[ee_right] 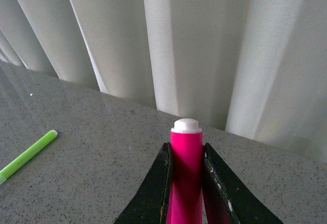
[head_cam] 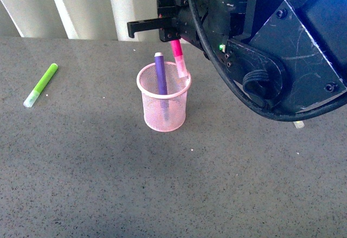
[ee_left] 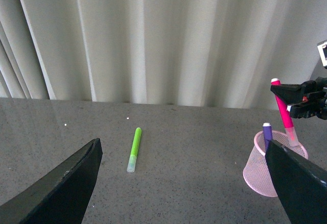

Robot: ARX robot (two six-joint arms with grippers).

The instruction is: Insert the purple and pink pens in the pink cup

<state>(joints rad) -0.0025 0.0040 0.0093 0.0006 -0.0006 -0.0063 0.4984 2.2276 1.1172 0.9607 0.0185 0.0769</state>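
Note:
The pink cup (head_cam: 164, 105) stands upright on the grey table, and the purple pen (head_cam: 160, 72) stands inside it, leaning on the rim. My right gripper (head_cam: 172, 36) hangs just above the cup, shut on the upper part of the pink pen (head_cam: 179, 58). That pen tilts, with its pale cap end down at the cup's far right rim. In the right wrist view both fingers (ee_right: 162, 183) press against the pink pen (ee_right: 186, 163). My left gripper (ee_left: 184, 183) is open and empty, over the table to the left of the pink cup (ee_left: 258, 175).
A lime-green marker (head_cam: 41, 84) lies flat on the table far to the left of the cup. White curtains (head_cam: 87, 5) hang behind the table's back edge. My right arm (head_cam: 282, 48) fills the upper right of the front view, with a small pale object (head_cam: 299, 124) below it.

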